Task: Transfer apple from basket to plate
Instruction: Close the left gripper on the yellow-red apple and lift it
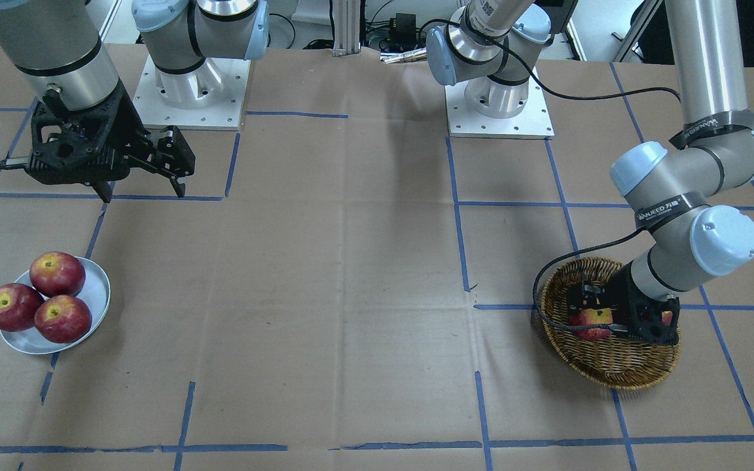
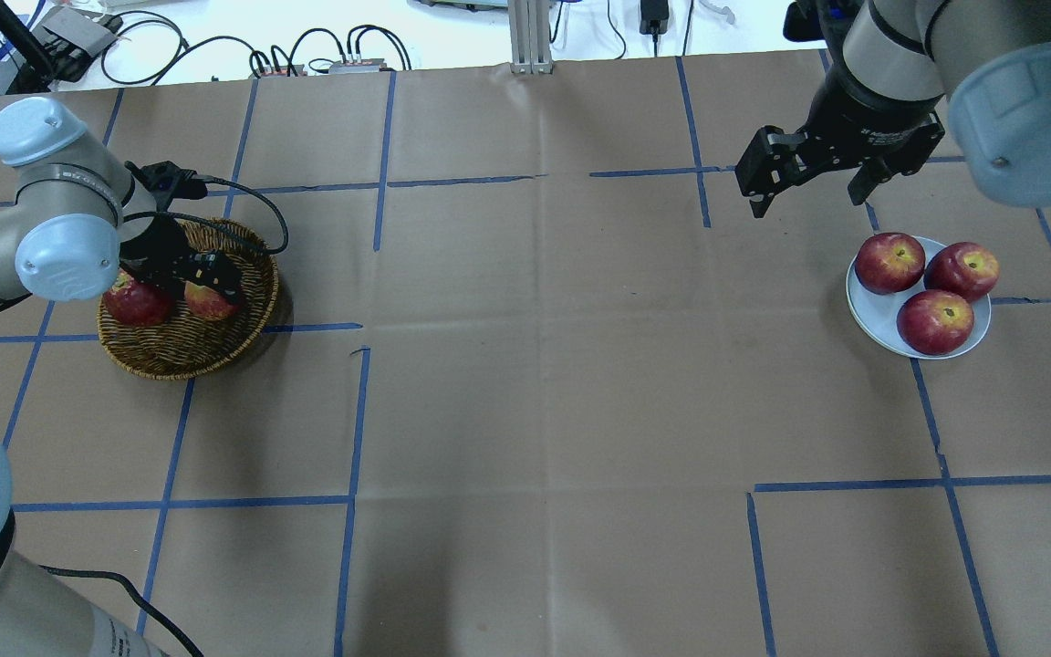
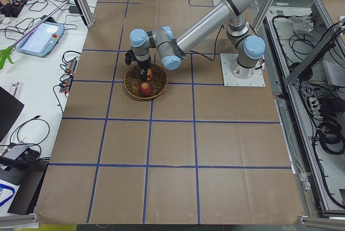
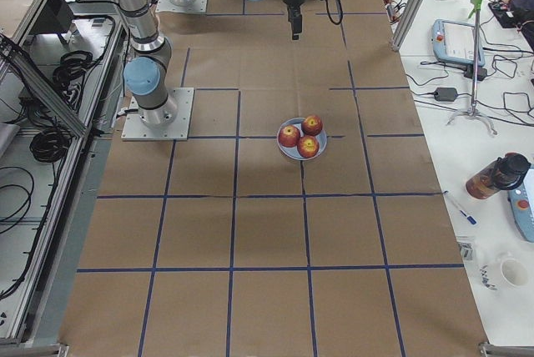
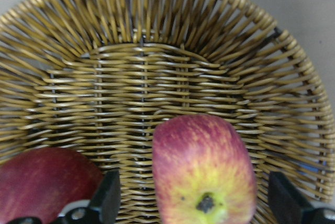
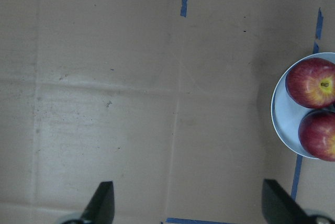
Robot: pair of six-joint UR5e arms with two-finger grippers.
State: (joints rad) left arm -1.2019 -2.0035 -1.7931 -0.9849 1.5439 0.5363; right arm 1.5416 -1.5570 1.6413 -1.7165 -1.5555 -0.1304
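Your left gripper (image 5: 194, 205) sits in the basket (image 5: 157, 35), jaws open astride the apple (image 5: 204, 166), ready to close; your right gripper (image 2: 806, 203) hangs open near the plate (image 2: 868, 308).

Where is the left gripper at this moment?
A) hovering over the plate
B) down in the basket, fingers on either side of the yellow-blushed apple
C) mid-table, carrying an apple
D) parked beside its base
B: the left gripper sits low in the basket, its fingers spread on either side of the apple, with a gap showing on each side.
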